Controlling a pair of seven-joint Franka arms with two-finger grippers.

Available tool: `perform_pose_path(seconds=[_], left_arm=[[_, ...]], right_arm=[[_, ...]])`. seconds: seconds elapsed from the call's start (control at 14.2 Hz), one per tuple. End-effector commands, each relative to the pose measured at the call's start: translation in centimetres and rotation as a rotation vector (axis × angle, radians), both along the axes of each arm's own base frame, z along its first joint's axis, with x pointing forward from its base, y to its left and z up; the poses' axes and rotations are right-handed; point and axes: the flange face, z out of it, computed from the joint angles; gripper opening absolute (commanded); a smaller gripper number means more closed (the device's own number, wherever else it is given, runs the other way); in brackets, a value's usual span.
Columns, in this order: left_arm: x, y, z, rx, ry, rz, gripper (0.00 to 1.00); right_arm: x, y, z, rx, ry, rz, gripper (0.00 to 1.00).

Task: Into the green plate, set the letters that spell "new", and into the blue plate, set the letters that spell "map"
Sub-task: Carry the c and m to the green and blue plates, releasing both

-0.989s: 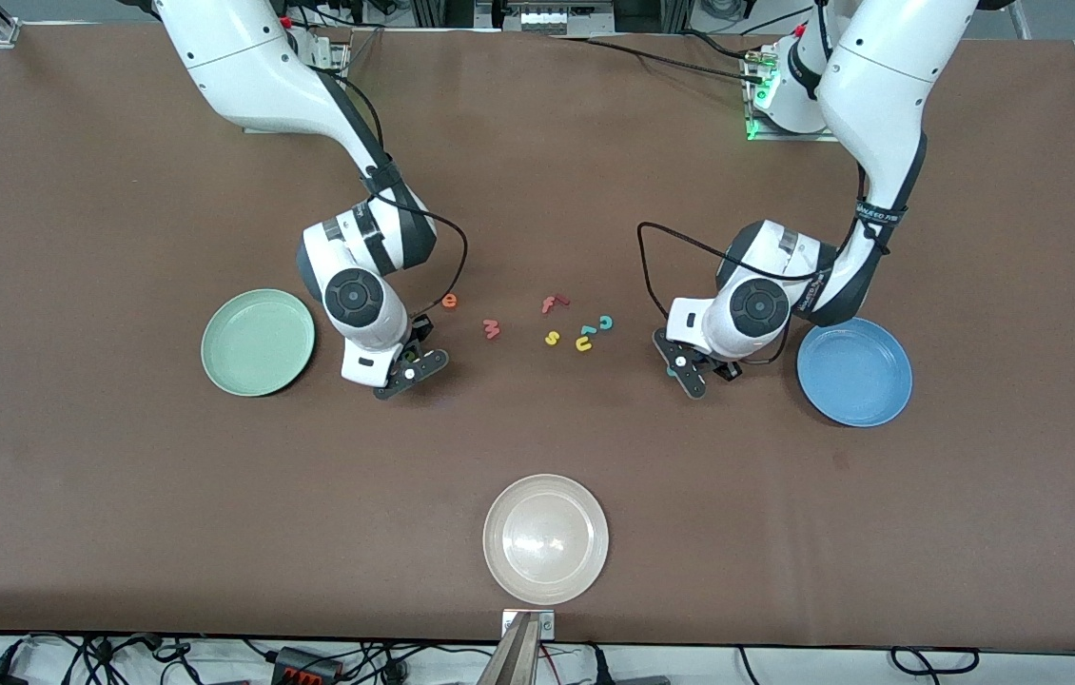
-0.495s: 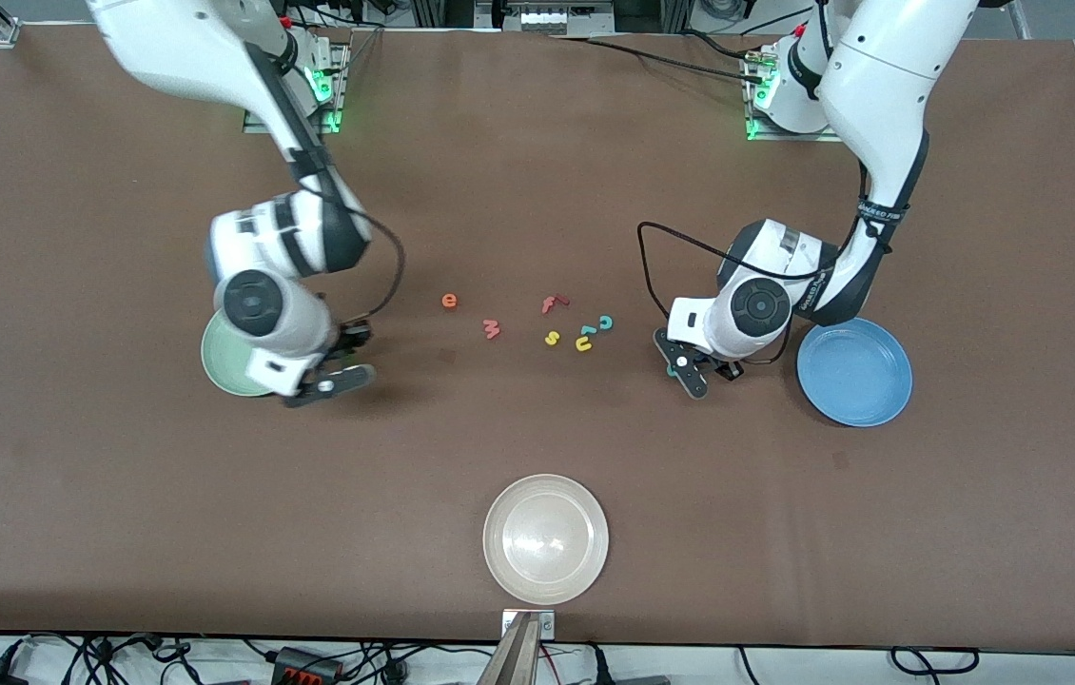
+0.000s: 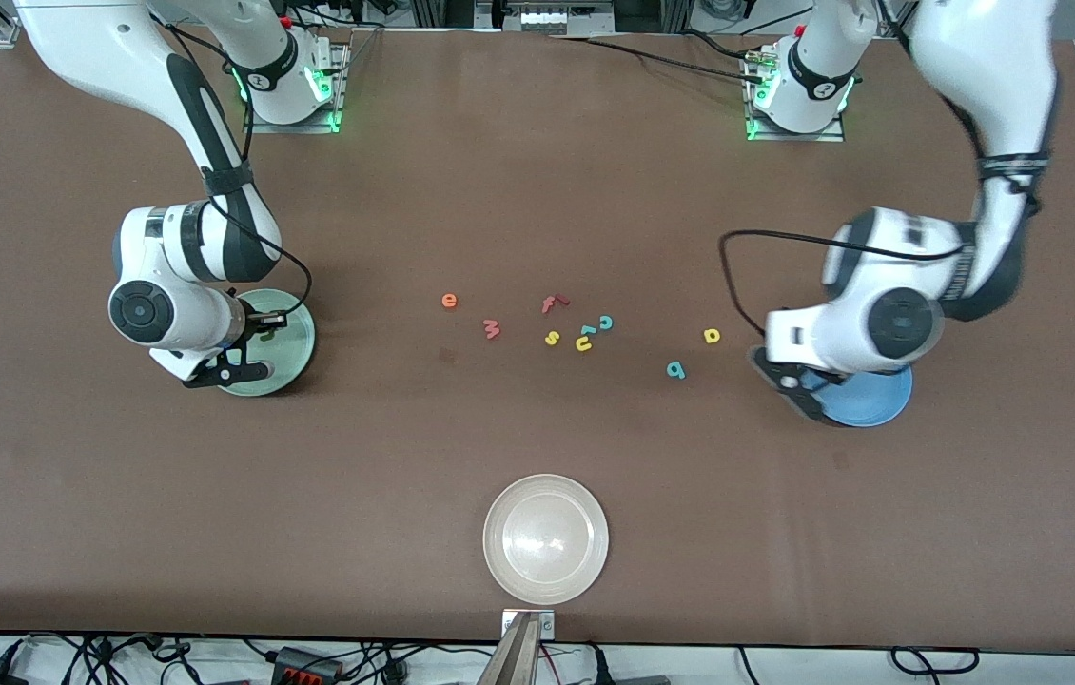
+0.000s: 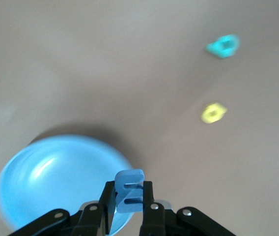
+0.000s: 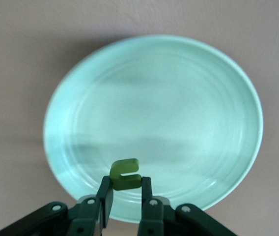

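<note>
Seen from the front, the right gripper [image 3: 231,369] hangs over the green plate [image 3: 295,335] and the left gripper [image 3: 796,392] over the blue plate [image 3: 870,400], while the orange e [image 3: 449,301], salmon-red w [image 3: 492,329], yellow a [image 3: 712,335] and teal p [image 3: 675,369] lie on the table [image 3: 537,190]; what the left jaws hold is hidden there. Only the left wrist view shows the left jaws closed on the blue m [image 4: 128,191], above that plate's rim. The right wrist view shows the right jaws pinching the green n [image 5: 125,174] over its plate.
</note>
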Motion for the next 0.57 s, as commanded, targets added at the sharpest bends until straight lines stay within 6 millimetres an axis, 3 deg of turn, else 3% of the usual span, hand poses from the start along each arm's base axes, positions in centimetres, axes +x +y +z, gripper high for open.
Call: perform_pose_path(seconds=[0.0,0.07,0.21,0.28,0.42,0.49], left_arm=[[0.4,7.0,-2.0,0.031,0.025,0.12,0.08],[-0.1,7.8,-3.1,0.041,0.026,0.169,0.08],[-1.4,9.5,-5.9,0.046,0.018,0.24,0.09],[-2.0,9.6,-7.2,0.039,-0.007,0.24,0.1],[-3.5,9.4,-9.5,0.031,-0.034,0.239,0.13],[-4.1,9.4,-10.2,0.028,-0.034,0.241,0.21]], right_arm=[[-0.7,-1.4,-1.5,0.004,-0.002,-0.022,0.12],[-0.6,-1.8,-1.4,0.005,-0.005,-0.032,0.37],[-0.2,-1.9,0.1,0.01,-0.02,-0.049,1.0],[0.1,-1.4,1.6,0.015,-0.024,-0.044,1.0],[1.0,2.3,4.0,0.026,-0.018,0.009,1.0],[0.9,4.0,4.3,0.035,-0.028,0.012,1.0]])
